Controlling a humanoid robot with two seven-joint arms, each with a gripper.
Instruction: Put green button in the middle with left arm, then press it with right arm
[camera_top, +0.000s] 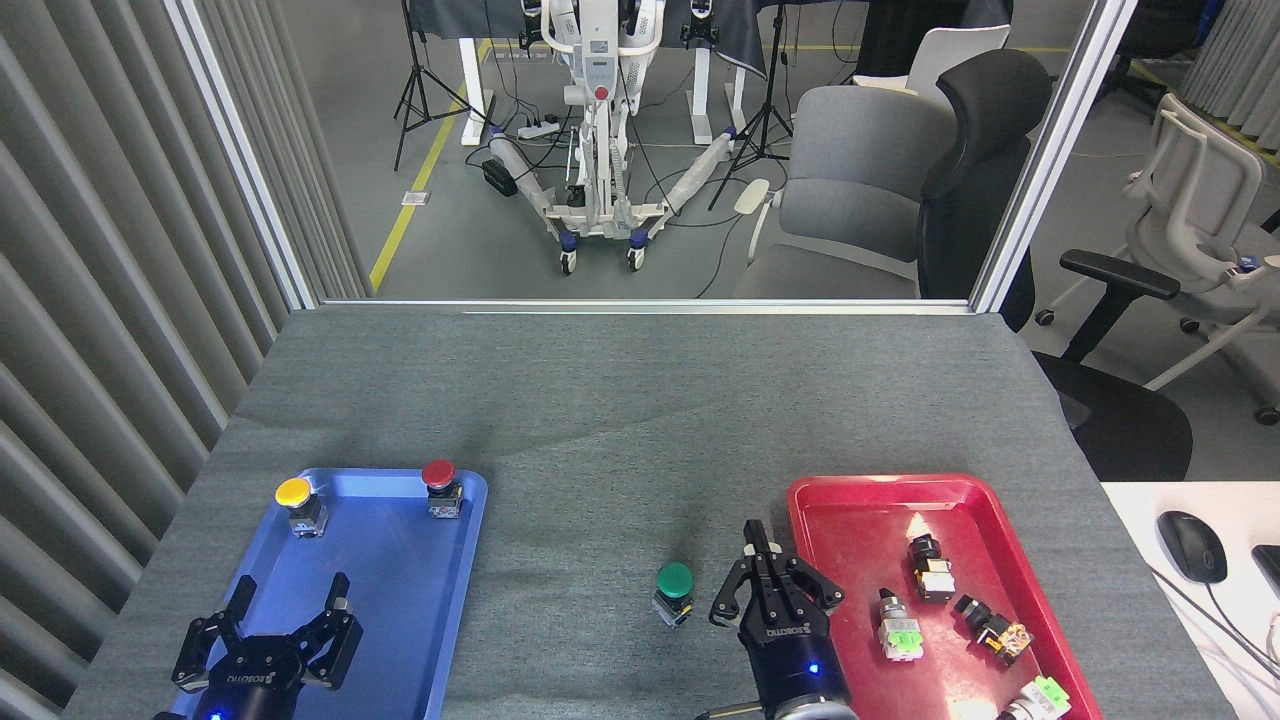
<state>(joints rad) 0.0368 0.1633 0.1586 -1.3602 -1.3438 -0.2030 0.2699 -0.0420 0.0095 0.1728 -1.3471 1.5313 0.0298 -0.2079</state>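
The green button (674, 590) stands upright on the bare grey felt of the middle (600, 480), between the two trays, with its dark-green cap on top. My right gripper (757, 548) is just to the right of it, over the gap before the red tray. Its fingers are drawn together to a point, holding nothing and clear of the button. My left gripper (292, 592) hovers over the near end of the blue tray (400, 560), fingers spread open and empty.
A yellow-capped switch (297, 503) and a red-capped switch (441, 486) stand at the far end of the blue tray. The red tray (850, 520) at the right holds several small switches. A mouse (1192, 545) lies on a white desk beyond the table's right edge.
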